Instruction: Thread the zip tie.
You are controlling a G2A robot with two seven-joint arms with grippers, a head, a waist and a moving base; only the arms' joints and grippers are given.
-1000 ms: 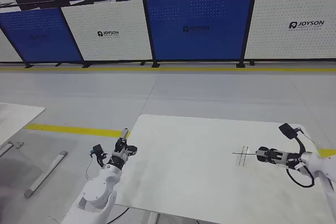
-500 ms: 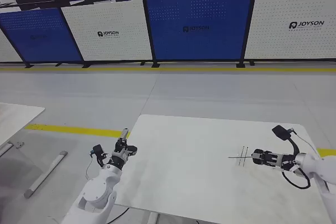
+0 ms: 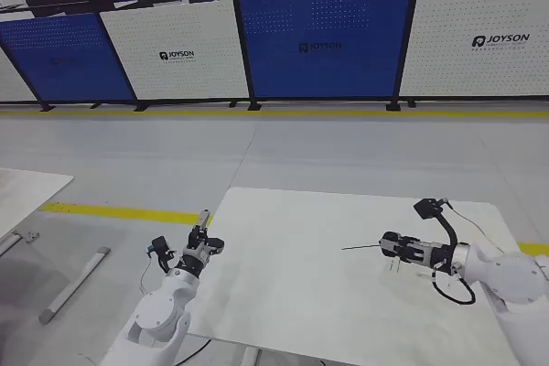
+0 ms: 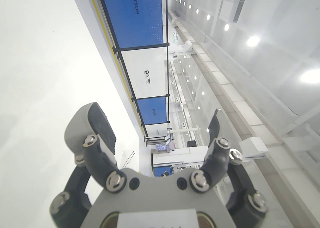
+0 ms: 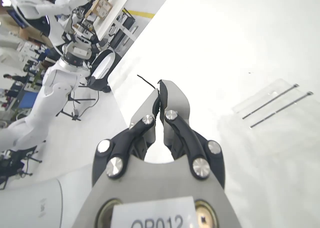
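My left gripper (image 4: 157, 125) sits at the left edge of the table (image 3: 293, 274), jaws wide and empty. My right gripper (image 5: 158, 89) is pinched tight on the zip tie (image 5: 145, 81), whose thin tail pokes out over the tabletop. I'd carry it across slowly and keep the tail level, so the left can catch it. The back panels and my wrist plate carry print.

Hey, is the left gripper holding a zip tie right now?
No, the left gripper stands open and empty, while the right gripper is the one shut on a zip tie.
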